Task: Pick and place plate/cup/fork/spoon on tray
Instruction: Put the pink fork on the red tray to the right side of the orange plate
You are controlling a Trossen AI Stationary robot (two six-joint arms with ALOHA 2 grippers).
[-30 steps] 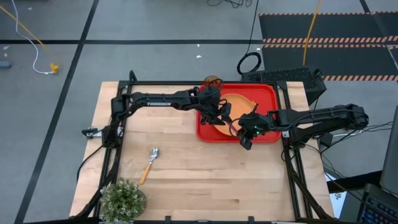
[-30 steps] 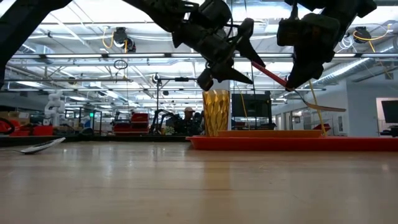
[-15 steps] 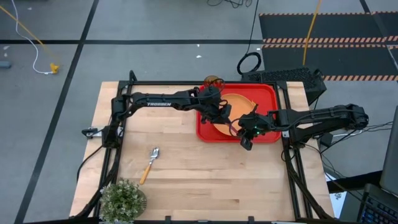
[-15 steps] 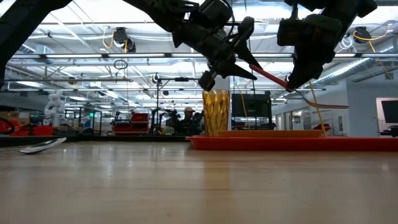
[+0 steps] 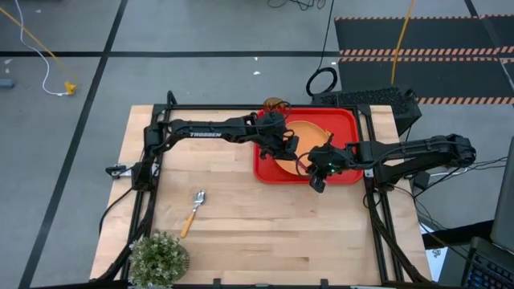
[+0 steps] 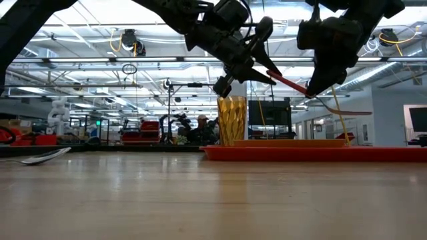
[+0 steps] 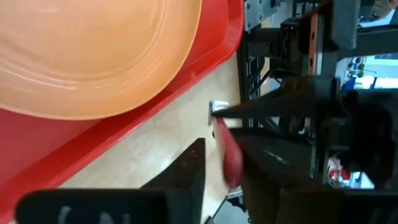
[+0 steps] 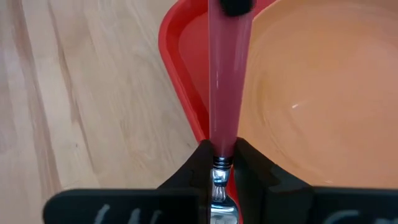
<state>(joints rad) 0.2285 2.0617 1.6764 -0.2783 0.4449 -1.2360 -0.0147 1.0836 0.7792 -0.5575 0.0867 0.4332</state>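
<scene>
Plate, round orange plastic (image 5: 301,138), sits on red rectangular tray (image 5: 347,120); right gripper clamps red-handled fork (image 6: 290,81); yellow-handled spoon (image 5: 193,210) waits.

A pale wooden tabletop (image 5: 265,233) sits on grey floor (image 5: 201,32) crossed by dark tape lines (image 5: 96,76). Hazard-striped black mats (image 5: 418,40) lie beyond its far right corner. A small potted plant (image 5: 159,258) stands at the near left corner. Beyond, bright ceiling lights (image 6: 100,60) glow.
</scene>
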